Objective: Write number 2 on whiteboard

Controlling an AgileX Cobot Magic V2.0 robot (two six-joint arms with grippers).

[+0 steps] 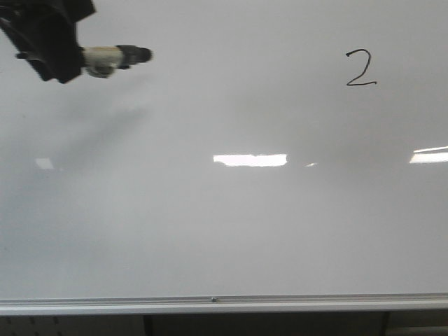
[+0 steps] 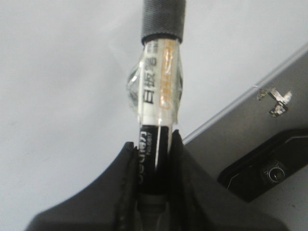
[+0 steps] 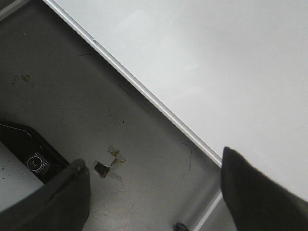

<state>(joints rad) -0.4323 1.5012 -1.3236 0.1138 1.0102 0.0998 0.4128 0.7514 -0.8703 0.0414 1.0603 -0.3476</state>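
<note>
The whiteboard [image 1: 224, 231] fills the front view, with its silver rail [image 1: 224, 302] along the lower edge. A thin black number 2 [image 1: 360, 68] is drawn at the upper right. My left gripper [image 1: 66, 59] is at the upper left, shut on a whiteboard marker [image 1: 115, 56] whose dark tip points right, far from the digit. In the left wrist view the gripper [image 2: 156, 144] clamps the marker [image 2: 159, 91] by its black barrel. My right gripper [image 3: 154, 168] is open and empty over the grey floor beside the board's edge [image 3: 144, 91]; it does not show in the front view.
Bright light reflections [image 1: 250, 159] lie across the board's middle and right [image 1: 428, 155]. Below the rail a dark gap and stand parts [image 1: 266, 323] show. A black base part [image 3: 29, 154] and tape scraps [image 3: 108, 166] lie on the floor.
</note>
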